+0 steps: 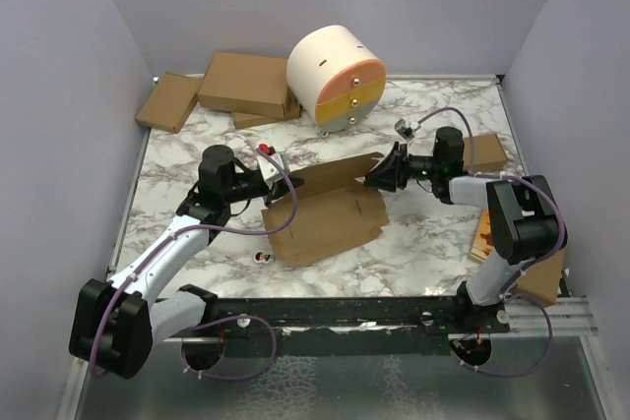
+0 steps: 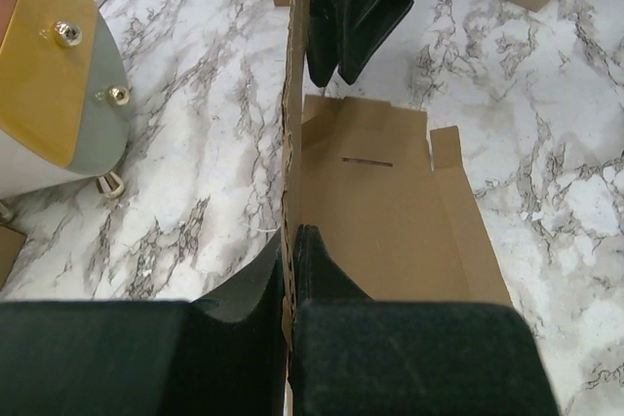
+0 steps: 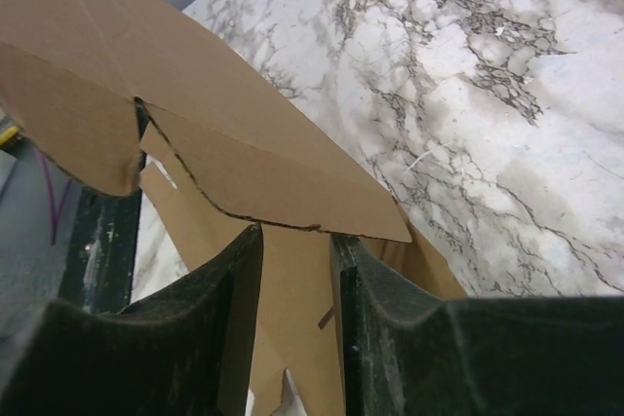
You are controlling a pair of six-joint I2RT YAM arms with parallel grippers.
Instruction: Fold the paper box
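The paper box (image 1: 330, 223) is a brown die-cut cardboard sheet lying in the middle of the marble table, with its far long flap (image 1: 335, 172) raised. My left gripper (image 1: 283, 176) is shut on the left end of that flap. In the left wrist view the flap (image 2: 292, 94) stands on edge between my pinched fingers (image 2: 291, 241), and the flat panel (image 2: 390, 221) lies to the right. My right gripper (image 1: 378, 177) is at the flap's right end. In the right wrist view its jaws (image 3: 297, 233) stand apart, tips against the edge of a bent flap (image 3: 244, 143).
A round white drawer unit (image 1: 337, 76) with orange, yellow and grey fronts stands at the back. Brown cartons (image 1: 246, 84) lie at the back left, and a small carton (image 1: 484, 152) at the right. A book (image 1: 482, 238) sits at the right edge. A small object (image 1: 263, 257) lies near the sheet's front.
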